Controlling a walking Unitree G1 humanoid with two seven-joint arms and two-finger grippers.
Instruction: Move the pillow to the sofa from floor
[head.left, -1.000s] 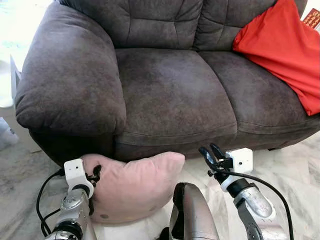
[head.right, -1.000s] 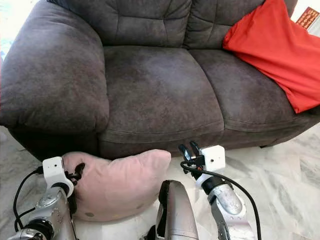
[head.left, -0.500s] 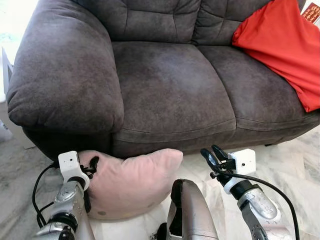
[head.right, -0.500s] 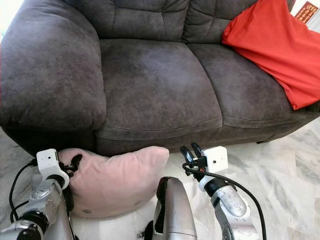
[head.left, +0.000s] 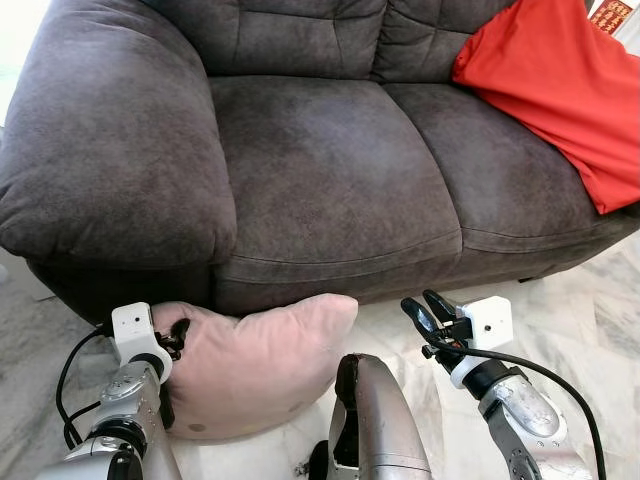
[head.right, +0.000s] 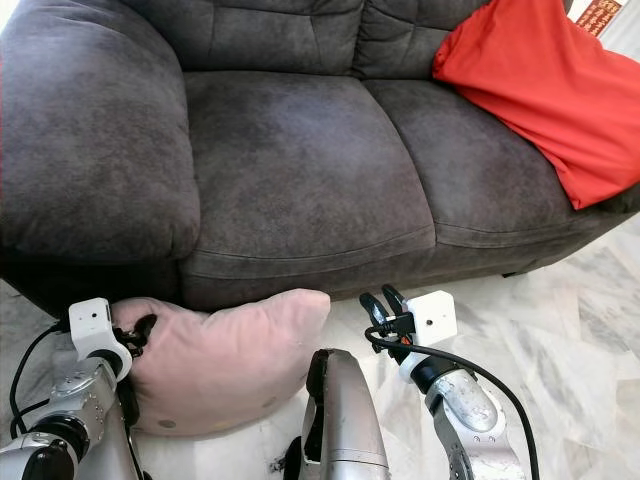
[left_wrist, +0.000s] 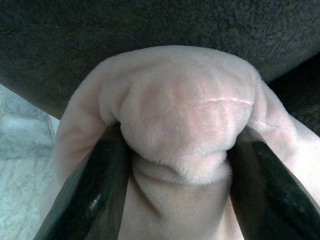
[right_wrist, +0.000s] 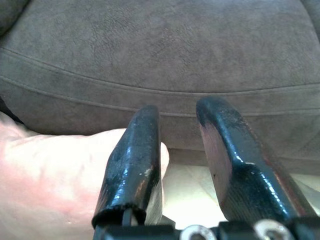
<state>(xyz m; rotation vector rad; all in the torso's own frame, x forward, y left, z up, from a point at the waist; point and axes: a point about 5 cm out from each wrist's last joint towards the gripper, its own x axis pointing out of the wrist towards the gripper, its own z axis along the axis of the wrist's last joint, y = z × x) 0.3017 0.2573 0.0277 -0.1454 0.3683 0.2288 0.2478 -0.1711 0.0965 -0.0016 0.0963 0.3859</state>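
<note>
Left wrist view: my left tool (left_wrist: 175, 200) is clamped on a bunched corner of the pink pillow (head.left: 255, 365), plush bulging between the fingers (left_wrist: 92, 200). Pillow sits on the floor (head.left: 590, 320) against the sofa (head.left: 330, 170) front, below its left armrest. Right tool (head.left: 422, 312) is parted, holding nothing, near the pillow's far corner. Looks light, soft, floppy; I'd pinch that other corner so it doesn't sag

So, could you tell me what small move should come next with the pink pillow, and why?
Probably bring the right gripper across to the pink pillow's free corner. The left gripper already pinches a fold of it, the right one is open beside it, and the pillow lies on the floor against the sofa.
</note>
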